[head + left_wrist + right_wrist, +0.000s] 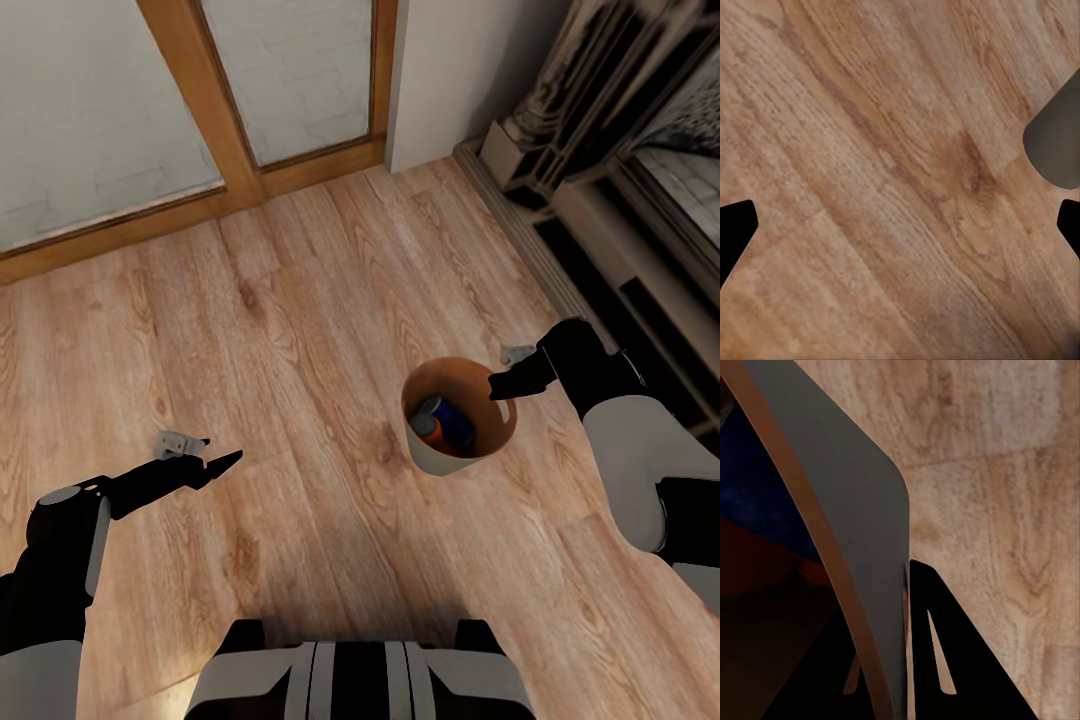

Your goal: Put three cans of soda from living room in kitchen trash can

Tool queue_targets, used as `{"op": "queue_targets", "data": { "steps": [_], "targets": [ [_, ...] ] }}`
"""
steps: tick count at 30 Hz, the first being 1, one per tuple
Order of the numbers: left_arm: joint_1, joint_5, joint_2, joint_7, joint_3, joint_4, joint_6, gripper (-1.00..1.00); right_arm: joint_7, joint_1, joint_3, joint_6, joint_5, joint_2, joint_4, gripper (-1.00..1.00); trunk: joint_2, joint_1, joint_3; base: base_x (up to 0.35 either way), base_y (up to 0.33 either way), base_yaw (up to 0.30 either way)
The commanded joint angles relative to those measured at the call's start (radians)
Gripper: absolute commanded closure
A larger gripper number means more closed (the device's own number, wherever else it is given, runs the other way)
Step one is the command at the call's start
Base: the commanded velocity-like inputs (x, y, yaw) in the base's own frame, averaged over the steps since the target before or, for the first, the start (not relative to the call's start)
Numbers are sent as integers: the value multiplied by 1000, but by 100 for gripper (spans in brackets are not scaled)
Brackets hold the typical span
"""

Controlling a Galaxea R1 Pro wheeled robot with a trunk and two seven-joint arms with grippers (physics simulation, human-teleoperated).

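Floor (300, 300): light wood planks lie beneath everything here; wood-framed glass doors (250, 130) run along its far edge and a dark shelf unit (620, 230) along its right edge.

Trash can (440, 455): grey outside, copper-brown inside, upright, held up off the floor by the right pincer, toward the right edge, near the shelf unit. In the right wrist view its wall (847, 525) stands against the pincer's fingers.

Right pincer (508, 385): sits at the can's right rim, its fingers astride the wall, one inside and one outside by the look of the right wrist view. It appears to clamp the rim; how tightly, I cannot tell.

Left pincer (215, 465): well apart from the can, over bare floor toward the left edge, fingers spread wide, holding nothing; the left wrist view shows planks between the fingertips (735, 225).

Cans of soda: a dark blue one (455, 420) and an orange one (428, 430) lie inside the trash can, touching. A third cannot be made out.

Step in hand: judged as moving or steadying the can by its rim. Doing it well means keeping the can upright and lifting slowly so the thin wall does not slip or tip out its load.

Writing: no brand or label can be read on cans or bin.
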Motion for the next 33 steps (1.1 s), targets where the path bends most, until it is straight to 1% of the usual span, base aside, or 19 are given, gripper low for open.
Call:
{"op": "queue_targets", "data": {
  "steps": [1,10,16,26,33],
  "targets": [
    [0,0,0,0,0,0,0,-100,7,0,-2,11,-18,0,1,100,-7,4,-3,0,0,0],
    [0,-4,0,1,0,0,5,-100,6,0,-4,11,-18,-1,0,100,-70,38,-31,0,0,0],
    [0,0,0,1,0,1,6,-100,6,0,-4,11,-18,0,0,100,-70,38,-31,0,0,0],
    [0,-4,0,1,0,2,8,-100,6,0,-2,11,-18,1,0,100,-140,77,-63,0,0,0],
    [0,1,0,1,0,0,8,-100,6,0,-3,11,-18,0,0,100,-140,77,-63,0,0,0]
  ]
}}
